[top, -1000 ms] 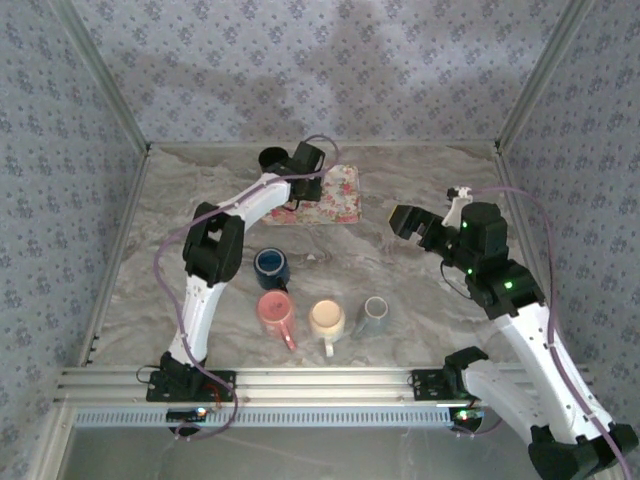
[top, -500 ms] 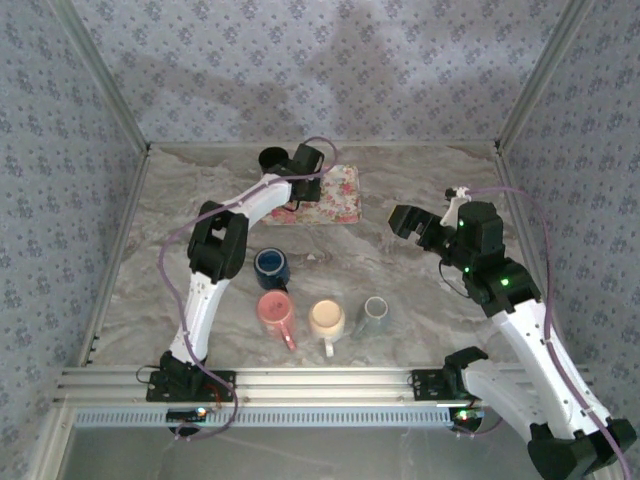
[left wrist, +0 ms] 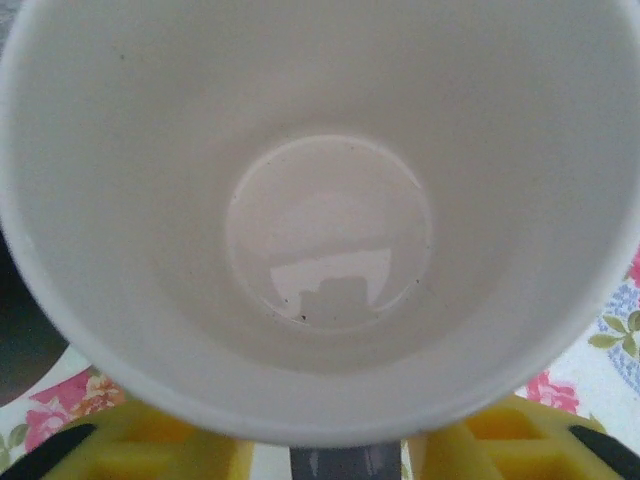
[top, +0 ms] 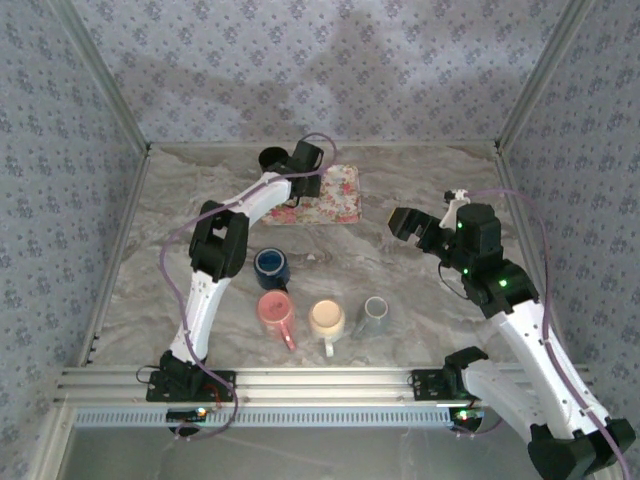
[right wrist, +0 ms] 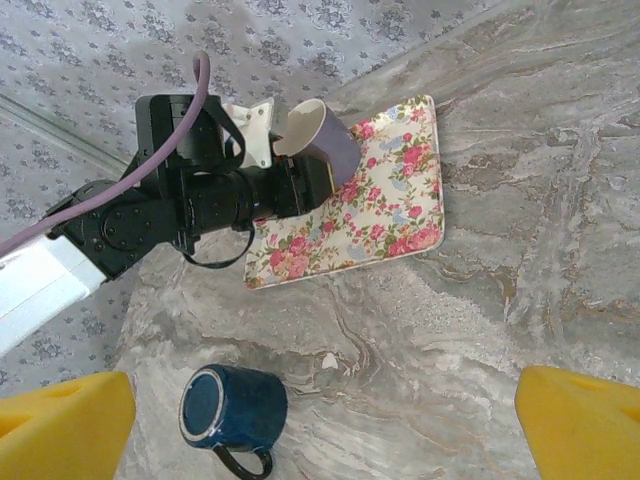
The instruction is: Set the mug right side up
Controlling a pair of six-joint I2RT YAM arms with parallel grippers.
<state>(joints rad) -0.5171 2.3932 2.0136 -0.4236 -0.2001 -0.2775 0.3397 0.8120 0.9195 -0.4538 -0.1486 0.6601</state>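
In the top external view, the left arm (top: pixel 215 245) reaches across the marbled tabletop (top: pixel 420 175) to the far left corner of a floral tray (top: pixel 335 195), and the left jaws sit there at the tray's edge. The right arm (top: pixel 495 265) is raised over the right side of the tabletop, the right jaws pointing toward the tray and well apart from it. A blue mug (top: pixel 270 265) stands just in front of the tray. Nearer the arm bases, a pink mug (top: pixel 274 310), a cream mug (top: pixel 327 318) and a grey mug (top: pixel 374 316) form a row.

In the left wrist view, we look straight into the white inside of the purple mug (left wrist: pixel 330 240), its mouth turned toward the camera. The yellow fingertips (left wrist: pixel 170 445) stand apart under its rim. The left jaws are opening and letting go of the mug.

In the right wrist view, the purple mug sits at the tip of the left jaws over the tray's far left edge. It is tilted, mouth up and toward the wall. We cannot tell if its base touches the tray. The blue mug lies below the tray. The right jaws are spread wide, with nothing between them.
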